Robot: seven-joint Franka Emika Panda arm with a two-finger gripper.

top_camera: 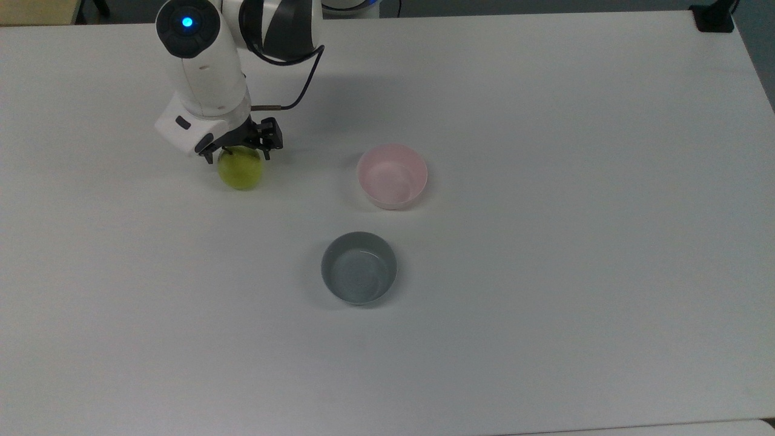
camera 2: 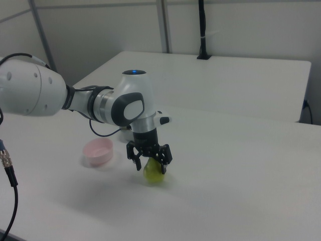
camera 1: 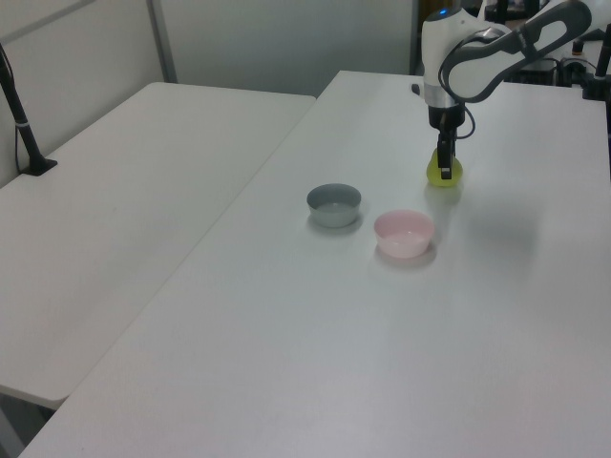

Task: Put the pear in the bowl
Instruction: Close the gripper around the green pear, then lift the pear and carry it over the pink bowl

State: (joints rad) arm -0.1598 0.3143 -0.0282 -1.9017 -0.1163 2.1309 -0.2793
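The yellow-green pear [top_camera: 243, 174] stands on the white table in the top view's left half, with its top hidden under my hand. My gripper [top_camera: 237, 157] is lowered over the pear and open, one finger on each side of it. In the right view the pear [camera 2: 155, 176] sits between the spread fingers of the gripper [camera 2: 150, 168]. In the left view one dark finger covers the middle of the pear [camera 1: 432, 175]. The pale pink bowl [top_camera: 392, 175] is empty and lies to the top view's right of the pear; it also appears as the bowl [camera 1: 404, 233] and the bowl [camera 2: 98, 151].
An empty grey bowl [top_camera: 359, 267] sits nearer the top view's bottom, below the pink one, and to the left view's left of it as the grey bowl [camera 1: 334, 204]. A second white table [camera 1: 124, 191] adjoins at the left view's left.
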